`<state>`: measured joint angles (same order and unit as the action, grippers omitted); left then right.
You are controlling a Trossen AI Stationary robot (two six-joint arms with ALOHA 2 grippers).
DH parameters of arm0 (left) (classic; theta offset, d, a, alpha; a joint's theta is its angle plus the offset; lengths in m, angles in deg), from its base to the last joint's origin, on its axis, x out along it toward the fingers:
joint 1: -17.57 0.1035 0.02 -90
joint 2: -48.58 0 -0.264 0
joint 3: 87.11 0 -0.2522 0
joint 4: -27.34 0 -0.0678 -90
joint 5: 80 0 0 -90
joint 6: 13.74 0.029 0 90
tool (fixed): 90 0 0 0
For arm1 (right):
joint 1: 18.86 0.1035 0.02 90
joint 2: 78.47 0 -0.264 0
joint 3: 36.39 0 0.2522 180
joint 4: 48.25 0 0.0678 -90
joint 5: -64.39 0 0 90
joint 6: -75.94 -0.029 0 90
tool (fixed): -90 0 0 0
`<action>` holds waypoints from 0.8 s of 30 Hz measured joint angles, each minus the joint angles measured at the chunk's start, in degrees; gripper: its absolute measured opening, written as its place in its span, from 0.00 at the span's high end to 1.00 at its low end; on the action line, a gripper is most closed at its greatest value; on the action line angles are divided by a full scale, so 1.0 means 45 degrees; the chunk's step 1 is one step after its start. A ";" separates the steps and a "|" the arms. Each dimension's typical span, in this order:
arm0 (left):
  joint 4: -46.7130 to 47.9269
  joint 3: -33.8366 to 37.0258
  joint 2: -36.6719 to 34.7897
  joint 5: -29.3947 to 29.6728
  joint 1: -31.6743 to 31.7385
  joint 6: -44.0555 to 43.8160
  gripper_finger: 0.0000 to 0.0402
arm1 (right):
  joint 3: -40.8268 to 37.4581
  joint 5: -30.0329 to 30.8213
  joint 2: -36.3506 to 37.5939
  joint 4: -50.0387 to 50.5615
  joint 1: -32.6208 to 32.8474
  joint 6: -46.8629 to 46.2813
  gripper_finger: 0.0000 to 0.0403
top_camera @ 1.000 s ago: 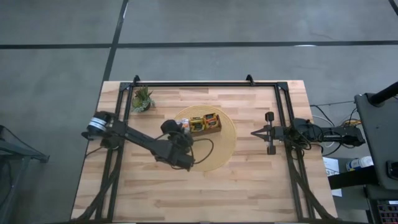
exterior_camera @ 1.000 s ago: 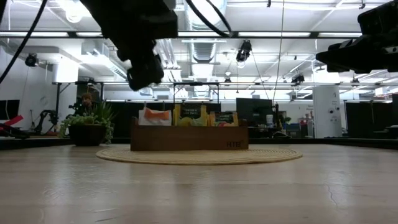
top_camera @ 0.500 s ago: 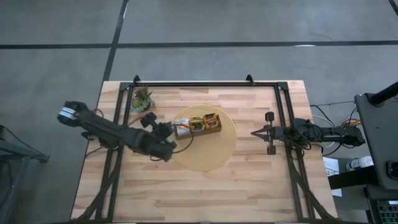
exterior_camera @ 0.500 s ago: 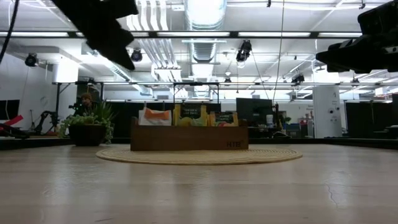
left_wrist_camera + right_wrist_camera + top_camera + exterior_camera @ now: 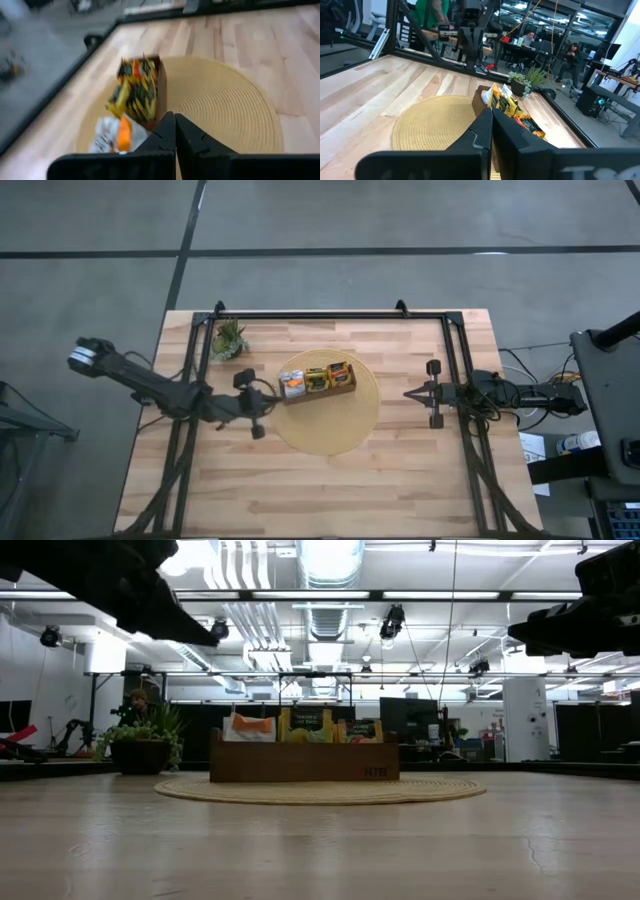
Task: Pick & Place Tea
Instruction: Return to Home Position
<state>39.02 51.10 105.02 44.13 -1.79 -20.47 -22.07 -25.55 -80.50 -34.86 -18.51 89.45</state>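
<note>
Left gripper (image 5: 175, 118) above table, just left of mat (image 5: 338, 430), fingers pressed together, holds nothing. Right gripper (image 5: 409, 393) well apart at right side, fingers together, empty. Tea (image 5: 317, 380) stands in wooden tray (image 5: 300, 769) on mat.

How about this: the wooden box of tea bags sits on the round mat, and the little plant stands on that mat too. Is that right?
Not quite. The wooden box of tea bags does sit on the round mat, but the little plant stands off it, on the bare table. The high view shows this.
</note>
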 joint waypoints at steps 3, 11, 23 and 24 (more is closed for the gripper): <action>-0.0196 0.0199 -0.0761 -0.0001 -0.0005 0.1054 1.00 | -0.0004 -0.0002 0.0000 0.0002 0.0002 0.0000 0.98; -0.0150 0.0769 -0.1739 0.0193 0.0015 0.0961 1.00 | -0.0005 0.0003 0.0000 0.0002 -0.0003 0.0000 0.98; -0.2816 0.1466 -0.2026 -0.5440 0.1276 0.1912 1.00 | -0.0005 -0.0002 0.0000 0.0002 -0.0002 0.0000 0.98; -0.2970 0.1615 -0.2043 -0.5488 0.1535 0.1849 1.00 | 0.0000 -0.0002 0.0000 0.0002 0.0002 0.0000 0.98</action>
<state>25.65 58.37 95.83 19.43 5.12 -12.15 -22.07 -25.56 -80.50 -34.85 -18.50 89.45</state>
